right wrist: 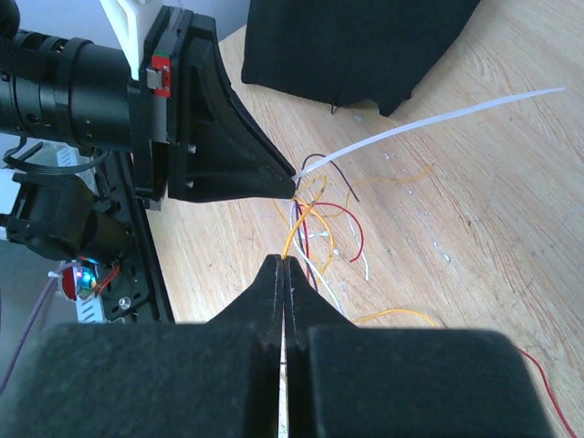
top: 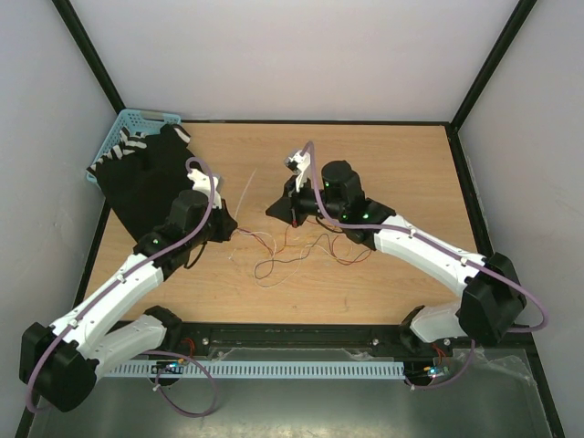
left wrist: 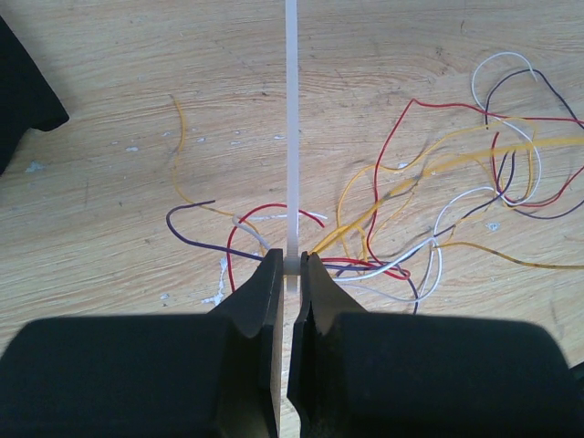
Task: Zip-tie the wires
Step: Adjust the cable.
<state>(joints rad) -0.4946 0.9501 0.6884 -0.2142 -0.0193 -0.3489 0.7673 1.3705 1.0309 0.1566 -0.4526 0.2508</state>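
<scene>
Left jaws are clenched on one end of the zip tie (left wrist: 291, 137), pinching it well above the bench (left wrist: 109, 182), so the pale strip runs straight out from them above the wood with its far end free. Right jaws are pressed shut too, grasping a few strands of the wires (left wrist: 392, 269) — an orange one shows leaving their tips — while the rest of the tangle fans loose on the bench beside them. The two sets of jaws sit close together, with the held end of the tie just beside the pinched strands.

The step in hand looks like getting the strip around the bundle. To do it well, I judge the right jaws should keep their strands off the wood and draw them taut, so the tie can pass beneath all of them — the outlying red and white loops are easy to miss. Held near one end, the long strip will flex; slow moves should keep it aimed. Whether the head or the tail is the held end, I cannot tell.
</scene>
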